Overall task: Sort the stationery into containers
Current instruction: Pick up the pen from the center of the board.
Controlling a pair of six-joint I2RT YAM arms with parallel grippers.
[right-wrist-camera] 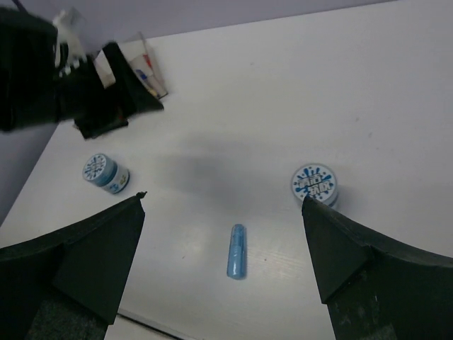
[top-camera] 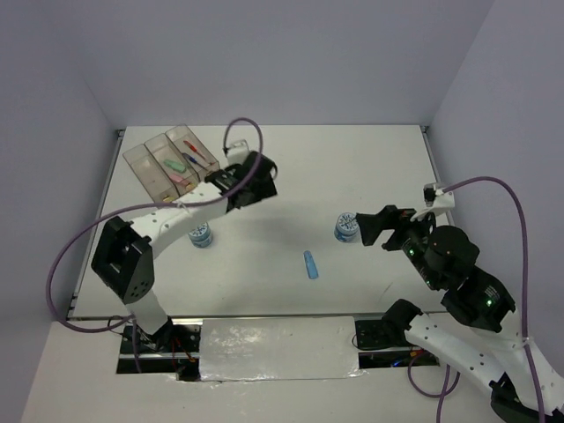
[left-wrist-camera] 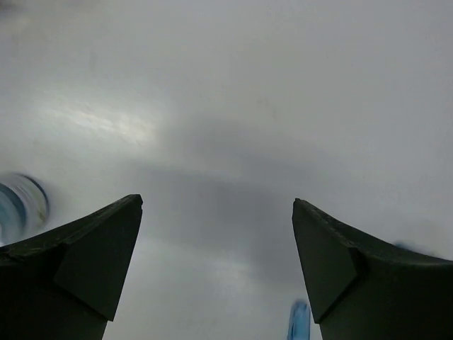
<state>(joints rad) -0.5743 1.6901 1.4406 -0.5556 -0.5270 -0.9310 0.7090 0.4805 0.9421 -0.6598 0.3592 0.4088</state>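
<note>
L arm reaches up from its base at lower left of the top view, elbow bent, w/ the left gripper (top-camera: 260,181) hanging just right of the containers (top-camera: 167,159). In its wrist view the jaws stand wide apart w/ nothing between them, only blurred table underneath.

R arm folds in from lower right. The right gripper (top-camera: 372,231) points left, close beside one lidded tub (top-camera: 345,227). I can't tell if it's touching. Its wrist view shows the fingers (right-wrist-camera: 92,262) spread wide and empty, w/ that tub just off the right-hand finger.

The containers sit at upper left of the table (top-camera: 352,167), three clear bins in a row, angled. The rightmost bin has a red pen (top-camera: 196,152) and a blue pen (top-camera: 189,159). The middle bin has a green bar (top-camera: 174,164) and a pink bar (top-camera: 182,175).

Loose items:
- The second lidded tub (top-camera: 201,236) is by the L arm's forearm, left of centre.
- The blue bar (top-camera: 310,264) lies centre-low, between the two tubs and well apart from both.

The bins sit close to the table's left and far edges. There's open white surface through the centre and upper right.
</note>
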